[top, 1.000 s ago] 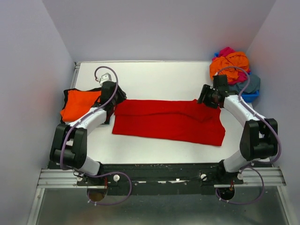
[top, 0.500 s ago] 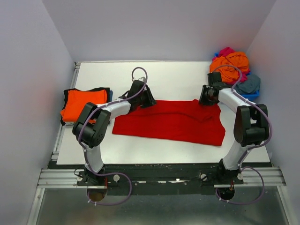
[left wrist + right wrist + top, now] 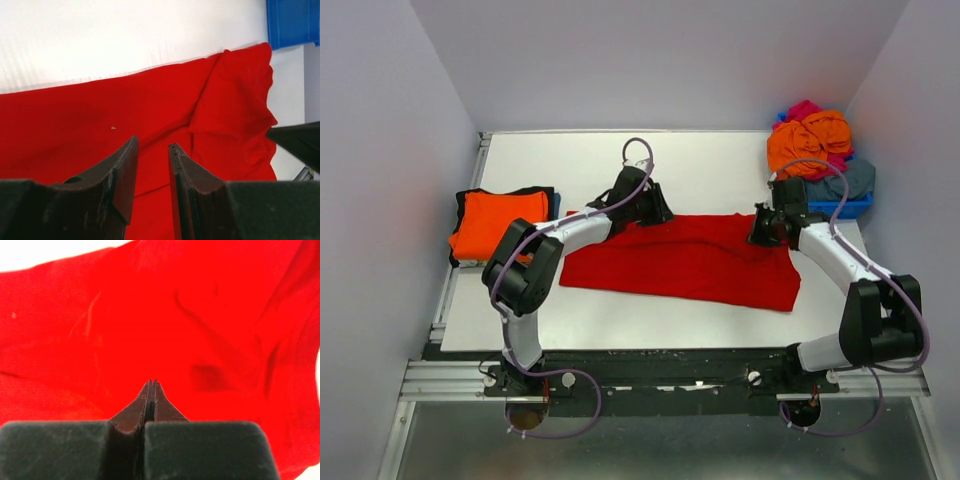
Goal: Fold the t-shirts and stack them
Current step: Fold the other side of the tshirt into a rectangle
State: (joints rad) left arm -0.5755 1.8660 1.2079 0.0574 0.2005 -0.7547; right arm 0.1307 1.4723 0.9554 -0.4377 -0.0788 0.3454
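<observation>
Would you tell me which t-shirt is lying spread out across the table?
The red t-shirt; the orange t-shirt at left is folded, the pile at right is crumpled.

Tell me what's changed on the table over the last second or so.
The left arm swung right along the far edge of the red t-shirt, away from the folded orange shirt; its jaws stand open. The right arm drew slightly nearer at the shirt's far right corner and its jaws closed; whether they pinch cloth is unclear. The red t-shirt, the orange shirt and the heap by the blue bin stayed put.
</observation>
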